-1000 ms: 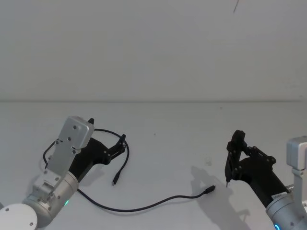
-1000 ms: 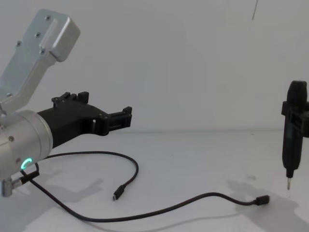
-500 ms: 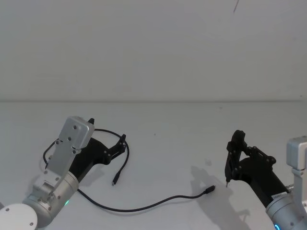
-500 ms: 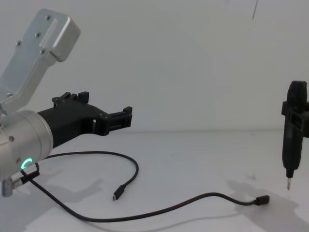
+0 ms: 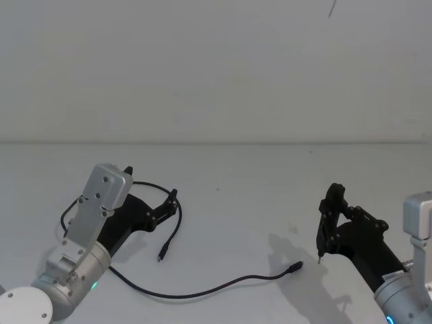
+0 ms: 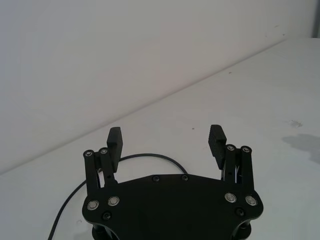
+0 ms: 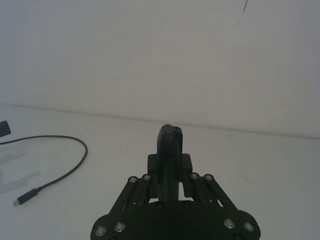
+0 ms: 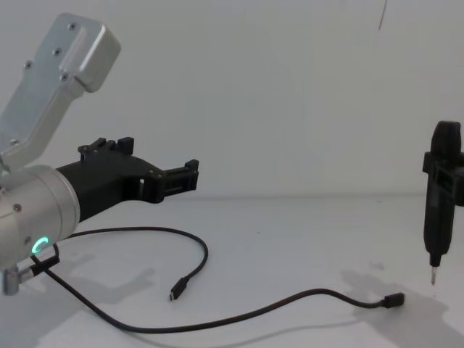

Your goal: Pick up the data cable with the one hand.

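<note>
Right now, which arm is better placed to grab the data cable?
Left. The left gripper hovers open over a loop of the data cable; the right gripper is shut on a pin-tipped tool.

Left hand (image 6: 165,136) aloft, fingers (image 6: 216,137) wide apart; right hand (image 7: 170,167) tight round a slim tool (image 8: 439,196)

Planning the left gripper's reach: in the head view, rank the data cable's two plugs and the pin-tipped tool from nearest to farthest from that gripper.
1. Left plug of the data cable, close by the open left gripper, left side.
2. Right plug, right of centre.
3. Pin-tipped tool, far right, held by the right gripper.
</note>
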